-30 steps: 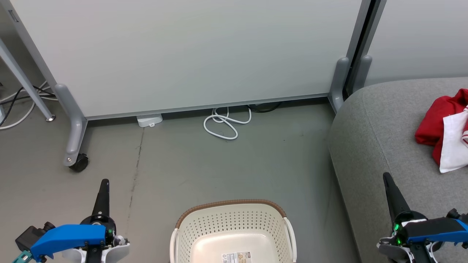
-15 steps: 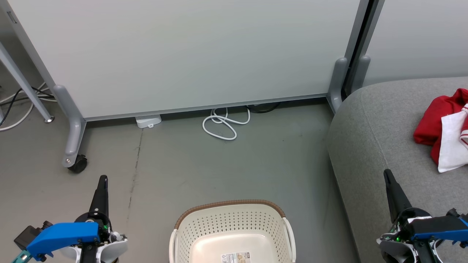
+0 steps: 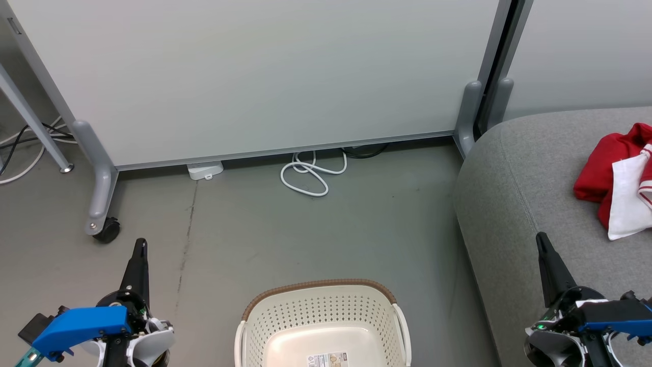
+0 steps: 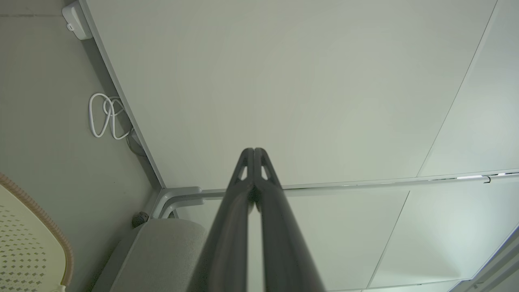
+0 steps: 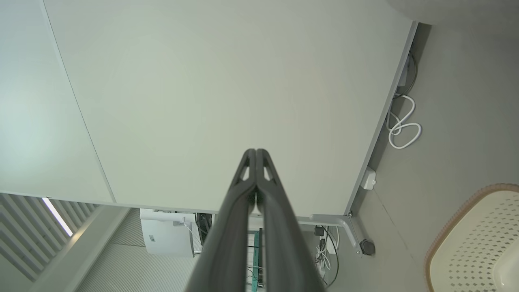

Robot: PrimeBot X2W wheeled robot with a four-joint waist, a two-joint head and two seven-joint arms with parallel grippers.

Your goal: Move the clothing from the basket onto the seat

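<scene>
The red clothing (image 3: pixel 606 173) with white trim lies crumpled on the grey seat (image 3: pixel 514 193) at the right edge of the head view. The cream basket (image 3: pixel 321 311) with a brown rim stands on the floor at bottom centre; only a label shows on its bare bottom. My left gripper (image 3: pixel 139 244) is shut at lower left, over the floor left of the basket. My right gripper (image 3: pixel 540 238) is shut at lower right, over the seat's front part, short of the clothing. Both wrist views show the fingers (image 4: pixel 253 152) pressed together with nothing between them (image 5: pixel 255 152).
A pale partition panel (image 3: pixel 254 76) on castor feet (image 3: pixel 104 229) stands behind the floor. A coiled white cable (image 3: pixel 308 176) and a small white box (image 3: pixel 205 169) lie at its base. More cables (image 3: pixel 25 142) and a metal leg run at far left.
The camera has tilted slightly, shifting the scene a little left. Both grippers sit a bit higher in the picture and stay shut. The clothing and basket have not moved.
</scene>
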